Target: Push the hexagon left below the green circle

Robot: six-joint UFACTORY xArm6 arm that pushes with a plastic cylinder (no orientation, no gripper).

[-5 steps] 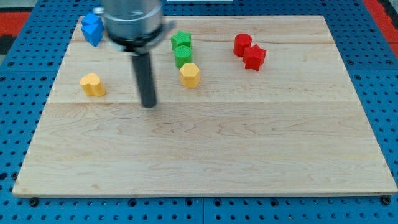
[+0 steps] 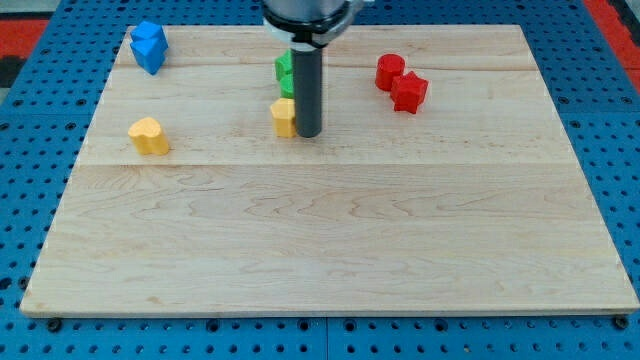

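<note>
My tip (image 2: 308, 132) stands on the board touching the right side of the yellow hexagon (image 2: 284, 117), which the rod partly hides. The green circle (image 2: 286, 86) sits just above the hexagon, with a green star (image 2: 285, 65) above that; the rod covers the right part of both. The hexagon lies directly below the green circle, almost touching it.
A yellow heart-like block (image 2: 149, 135) lies at the view's left. Two blue blocks (image 2: 149, 46) sit at the top left. A red round block (image 2: 390, 70) and a red star (image 2: 409, 92) sit at the top right. The wooden board (image 2: 320, 250) rests on a blue pegboard.
The rod moved from left of the hexagon to its right side. The yellow hexagon has shifted a little to the left and slightly up, under the green circle.
</note>
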